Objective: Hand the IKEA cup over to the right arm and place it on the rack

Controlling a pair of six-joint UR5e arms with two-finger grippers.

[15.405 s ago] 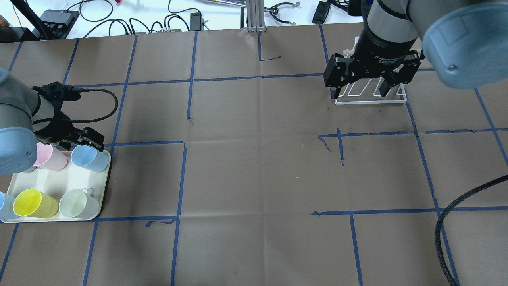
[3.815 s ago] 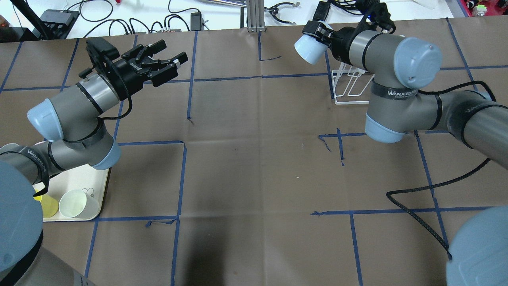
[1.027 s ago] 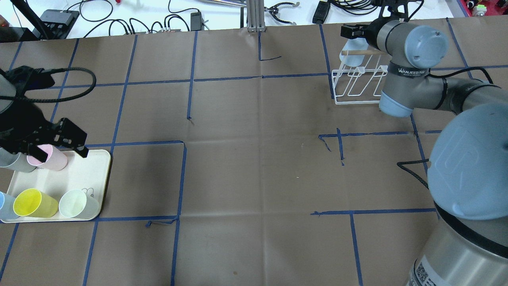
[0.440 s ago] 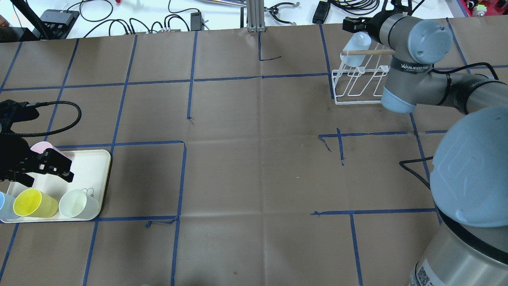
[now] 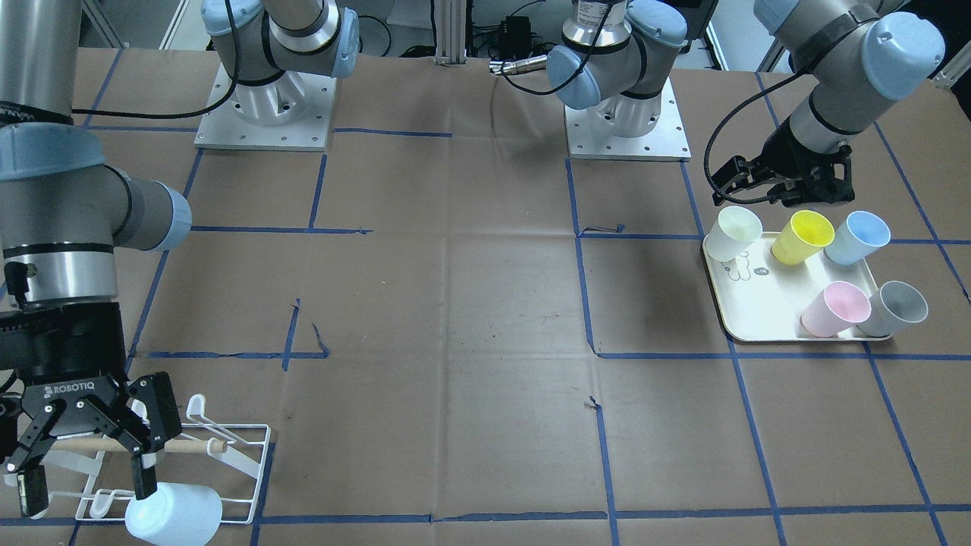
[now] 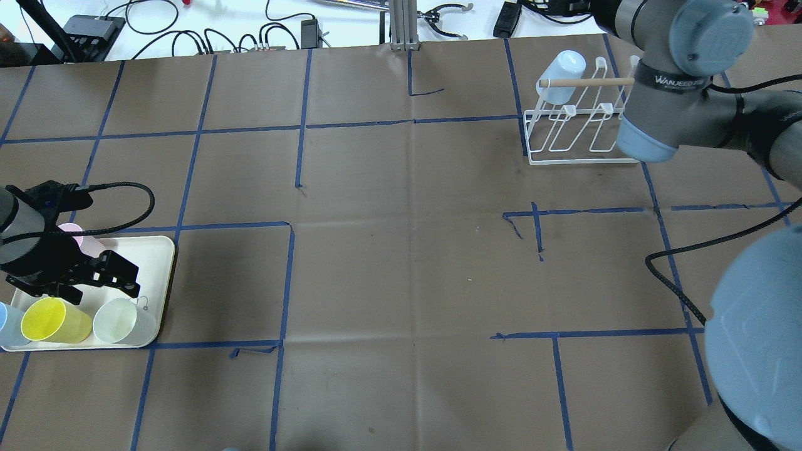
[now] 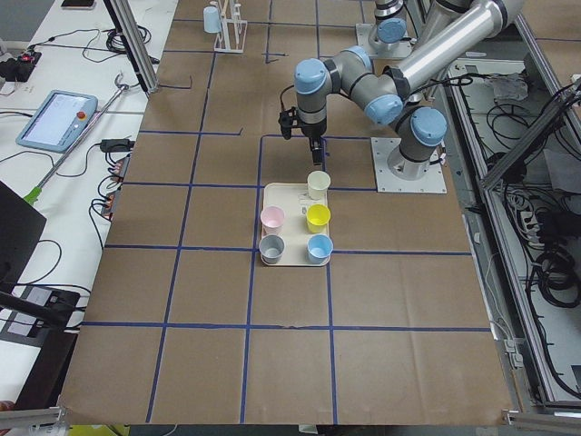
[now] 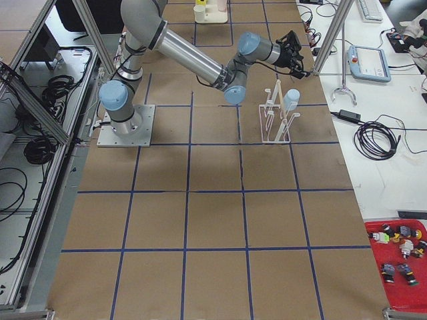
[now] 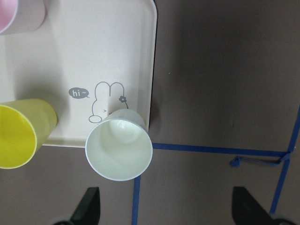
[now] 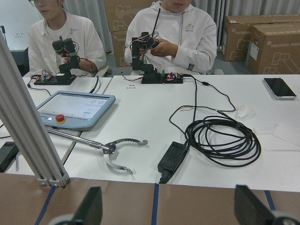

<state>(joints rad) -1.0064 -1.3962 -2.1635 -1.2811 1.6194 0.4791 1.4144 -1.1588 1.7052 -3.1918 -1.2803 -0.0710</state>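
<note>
A pale blue cup (image 6: 562,75) hangs upside down on the left end of the white wire rack (image 6: 583,150), under its wooden dowel (image 6: 589,81); it also shows in the front view (image 5: 173,514). My right gripper (image 5: 85,485) is open and empty, just above and behind the rack (image 5: 250,470). My left gripper (image 6: 78,283) is open and empty. It hovers over the cream tray (image 6: 153,250) above a pale green cup (image 9: 119,150) and a yellow cup (image 9: 18,136). Its fingertips (image 9: 89,206) stand wide apart.
The tray (image 5: 758,303) also holds a blue cup (image 5: 857,236), a pink cup (image 5: 834,307) and a grey cup (image 5: 895,307). Beyond the table's far edge are a white bench with cables (image 10: 220,136), a teach pendant (image 10: 75,110) and two operators. An aluminium post (image 6: 401,25) stands at the far middle.
My right gripper has let go of the pale blue cup, which now hangs on the rack, and has drawn back. My left gripper has moved from the pink cup toward the yellow and green cups.
</note>
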